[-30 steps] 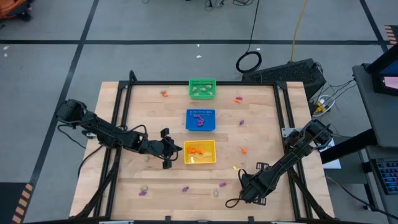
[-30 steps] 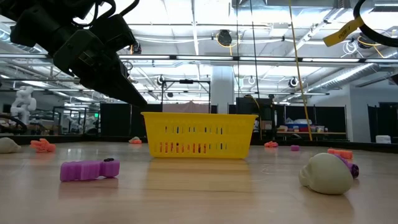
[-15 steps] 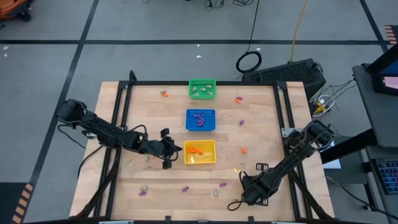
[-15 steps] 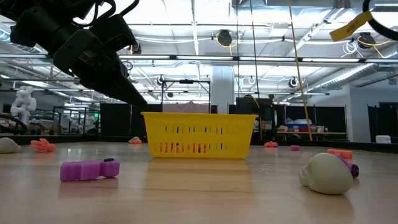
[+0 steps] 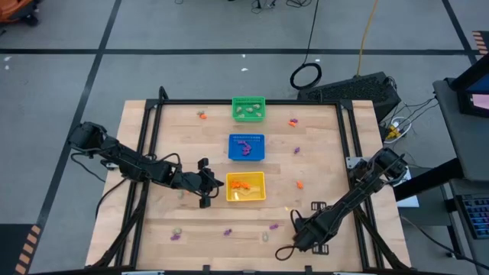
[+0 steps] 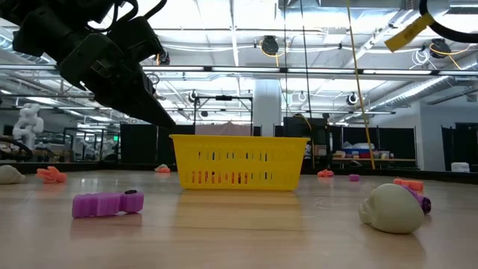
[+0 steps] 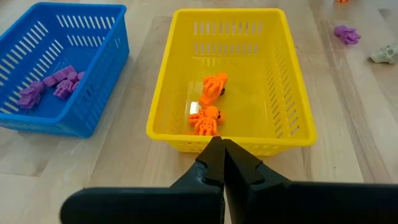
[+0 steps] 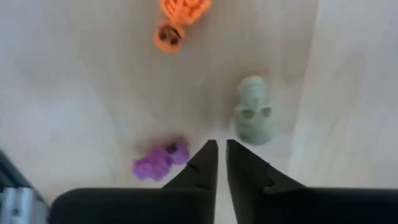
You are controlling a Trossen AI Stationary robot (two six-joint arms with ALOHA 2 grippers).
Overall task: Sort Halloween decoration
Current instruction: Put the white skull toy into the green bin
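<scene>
The yellow basket [image 7: 231,81] holds two orange trinkets [image 7: 209,104]; beside it, the blue basket [image 7: 61,68] holds purple trinkets [image 7: 52,85]. The left gripper [image 7: 222,147], fingers together, hangs just outside the yellow basket's wall. The right gripper [image 8: 221,147], a narrow gap between its fingers, hovers near a pale skull [image 8: 253,117], a purple trinket [image 8: 160,161] and an orange one [image 8: 177,20] on the table.

Two dark jointed arms, black cables looped alongside; left gripper [image 7: 222,149] and right gripper [image 8: 222,151]: matte black tapered fingers.
</scene>
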